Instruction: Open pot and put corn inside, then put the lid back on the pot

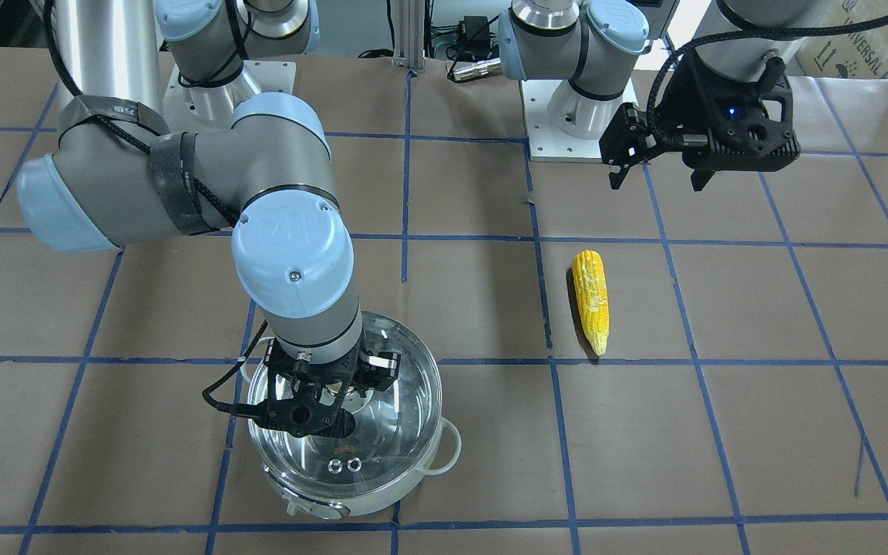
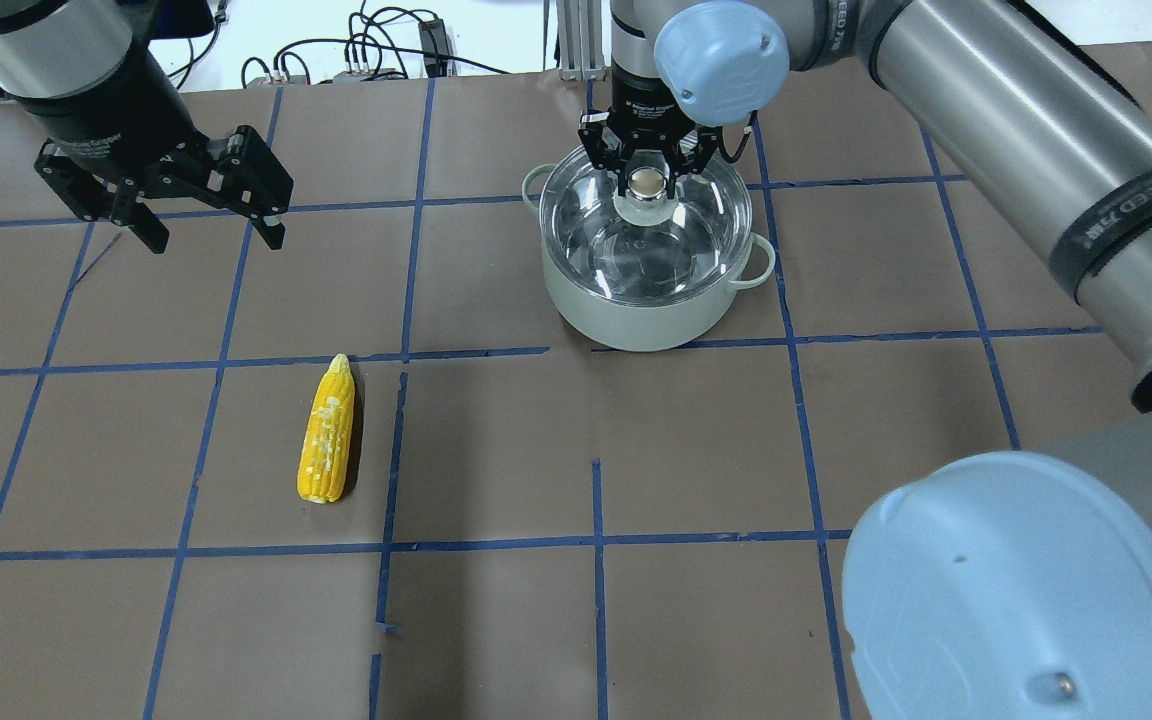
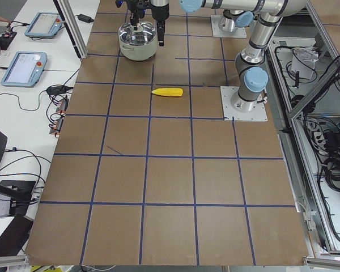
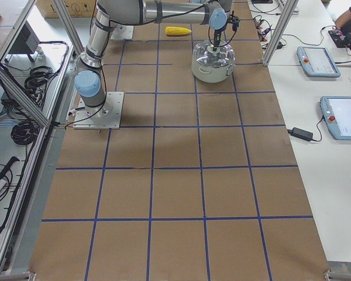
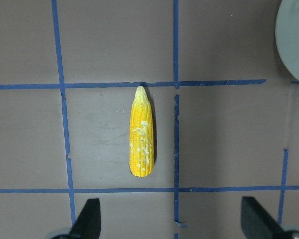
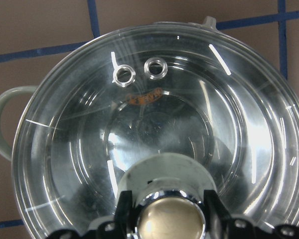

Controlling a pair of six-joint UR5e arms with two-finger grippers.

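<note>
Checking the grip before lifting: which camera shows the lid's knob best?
Right wrist-mounted: the lid's knob fills the bottom centre, pinched by the right end effector. Overhead shows it small but clear; front-facing mostly hides it behind the right arm; side views show it too small; the left wrist misses it.

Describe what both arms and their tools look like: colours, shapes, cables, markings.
Both arms are silver-grey tubes with rounded pale-blue joint caps. The right arm carries a black cable held by black straps, and one cap bears a UR logo. The left tool and right tool are black and two-fingered; a small blue light shows on the left one's housing.
</note>
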